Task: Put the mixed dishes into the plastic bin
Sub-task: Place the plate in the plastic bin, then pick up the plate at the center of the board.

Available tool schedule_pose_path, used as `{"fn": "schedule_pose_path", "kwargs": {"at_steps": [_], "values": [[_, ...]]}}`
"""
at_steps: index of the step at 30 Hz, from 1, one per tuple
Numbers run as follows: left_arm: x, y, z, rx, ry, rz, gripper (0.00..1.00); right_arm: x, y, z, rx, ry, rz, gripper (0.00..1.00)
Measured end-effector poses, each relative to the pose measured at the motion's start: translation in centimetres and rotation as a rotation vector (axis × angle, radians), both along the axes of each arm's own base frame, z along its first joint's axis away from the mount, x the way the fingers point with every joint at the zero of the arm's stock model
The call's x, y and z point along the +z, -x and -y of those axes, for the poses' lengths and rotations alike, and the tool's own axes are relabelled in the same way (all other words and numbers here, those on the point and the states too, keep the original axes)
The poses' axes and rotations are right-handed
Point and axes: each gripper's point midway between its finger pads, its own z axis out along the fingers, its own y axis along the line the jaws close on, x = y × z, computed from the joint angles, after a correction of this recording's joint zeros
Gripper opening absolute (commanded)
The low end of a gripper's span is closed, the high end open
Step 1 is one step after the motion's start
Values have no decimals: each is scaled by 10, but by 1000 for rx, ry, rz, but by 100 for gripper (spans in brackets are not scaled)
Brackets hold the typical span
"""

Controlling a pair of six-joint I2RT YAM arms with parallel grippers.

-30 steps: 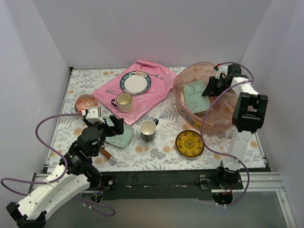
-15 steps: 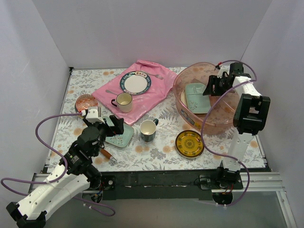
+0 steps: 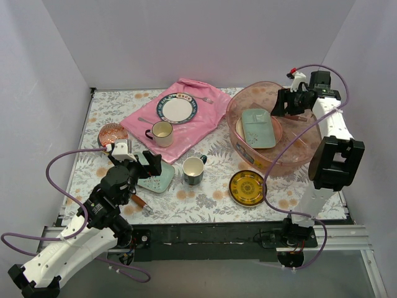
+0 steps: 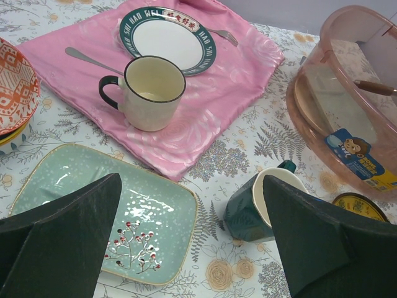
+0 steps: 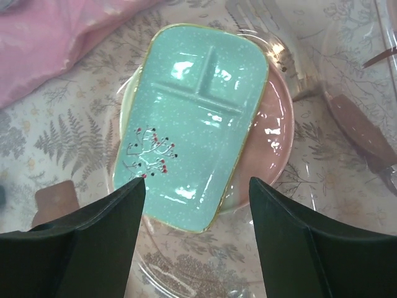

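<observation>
Floral worktop (image 3: 205, 198): nearest, the left pincer (image 4: 192, 186) hangs fully open and empty over a pale green tray (image 4: 93, 205), dark mug (image 4: 248, 211) beside it. Farther right, the plastic bin (image 3: 273, 162) holds a second green tray (image 5: 192, 124) (lying on a pink plate (image 5: 276, 136)); above it the right pincer (image 5: 197, 183) gapes wide, empty.

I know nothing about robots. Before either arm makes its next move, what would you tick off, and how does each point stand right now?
1. The right gripper is empty: ok, jaws open above the green tray.
2. That tray is inside the plastic bin: ok, lying on the pink-and-cream plate.
3. The left gripper is ready to grasp: ok, jaws open over the second green tray.
4. The dark mug is clear of that gripper: cannot tell, it stands close by one finger.
5. Everything is binned: not ok; the yellow plate and cream mug are outside.
</observation>
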Motion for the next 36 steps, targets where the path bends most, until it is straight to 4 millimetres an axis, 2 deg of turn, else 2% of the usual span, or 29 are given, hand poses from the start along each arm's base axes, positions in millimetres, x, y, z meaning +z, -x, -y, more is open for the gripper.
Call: {"fn": "schedule_pose_path", "kwargs": {"at_steps": [6, 12, 17, 20, 27, 30, 36], "values": [[0, 0, 0, 0, 0, -1, 98, 40, 20, -10, 74, -10, 97, 75], [0, 0, 0, -1, 1, -1, 98, 88, 52, -28, 154, -46, 221, 75], [0, 0, 0, -1, 4, -1, 98, 110, 78, -45, 240, -95, 291, 75], [1, 2, 1, -5, 14, -2, 98, 117, 97, -57, 310, -134, 328, 75], [4, 11, 6, -41, 97, -15, 98, 118, 140, -81, 436, -234, 377, 75], [9, 18, 6, -52, 150, -24, 98, 114, 153, -89, 486, -278, 390, 74], [30, 30, 7, -72, 265, -24, 98, 94, 175, -102, 561, -351, 386, 75]]}}
